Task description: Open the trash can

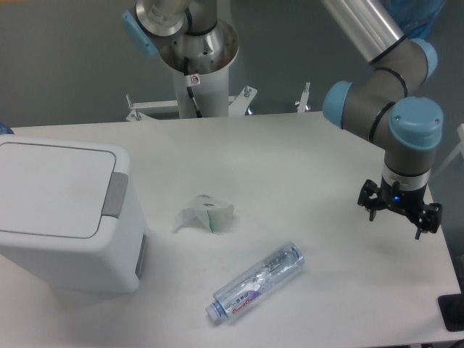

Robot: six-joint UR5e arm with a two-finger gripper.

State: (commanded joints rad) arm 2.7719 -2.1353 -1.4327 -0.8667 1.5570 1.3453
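Note:
The trash can [61, 214] is a large white boxy bin at the left of the table. Its flat white lid is down, with a grey push tab [114, 196] on its right edge. My gripper [398, 215] hangs at the far right of the table, well away from the can. Its dark fingers are spread apart and hold nothing. It hovers above the table surface.
A clear plastic bottle [257, 283] lies on its side near the front middle. A crumpled white paper with a green mark [206, 214] lies between the can and the bottle. The arm's base [196, 51] stands behind the table. A dark object [453, 312] sits at the front right corner.

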